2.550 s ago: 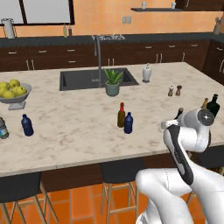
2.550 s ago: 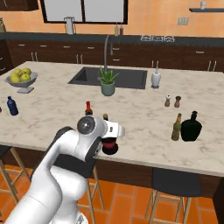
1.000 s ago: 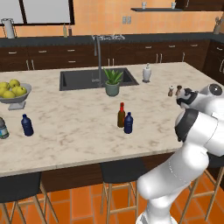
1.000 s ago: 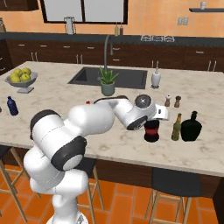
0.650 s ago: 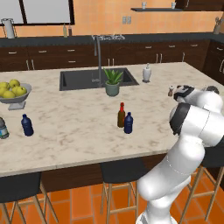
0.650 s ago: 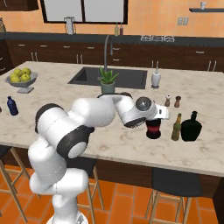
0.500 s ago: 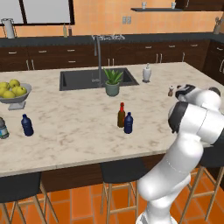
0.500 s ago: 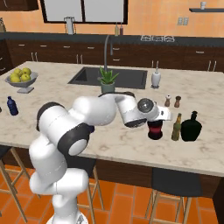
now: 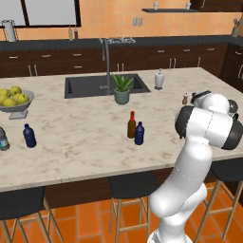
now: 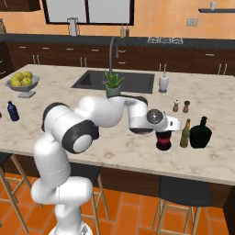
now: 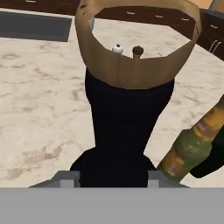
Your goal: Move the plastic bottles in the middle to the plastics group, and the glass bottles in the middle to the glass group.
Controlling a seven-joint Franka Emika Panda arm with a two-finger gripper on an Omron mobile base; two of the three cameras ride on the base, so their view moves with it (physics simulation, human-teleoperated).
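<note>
The gripper (image 10: 163, 128) is closed down over the neck of the round-bodied black bottle (image 10: 163, 140); in the hand view its two finger tips (image 11: 69, 179) sit either side of the dark neck, touching it. In the right base view the bottle stands upright on the island counter (image 10: 59, 103), red label facing the camera.

At 3 o'clock from the bottle, just beside it, stands the slim amber bottle (image 10: 185, 133), and at 3 o'clock of that, touching or nearly so, the broad dark green-black bottle (image 10: 200, 133). In the hand view the amber bottle (image 11: 192, 142) leans in at 4 o'clock of the black neck, close to it.

At 1 o'clock from the gripper, farther back on the counter, stand the salt and pepper shakers (image 10: 180, 106), apart from the glass group.

In the left base view the slim brown bottle (image 9: 131, 125) and the small dark blue bottle (image 9: 139, 133) stand side by side mid-counter, at 9 o'clock of the arm and well apart from it. Far toward 9 o'clock stand a second dark blue capped bottle (image 9: 29, 135) and the greyish clear bottle (image 9: 2, 139), below the fruit bowl (image 9: 16, 106). A potted plant (image 9: 122, 89) stands at the sink (image 9: 88, 87) edge.
</note>
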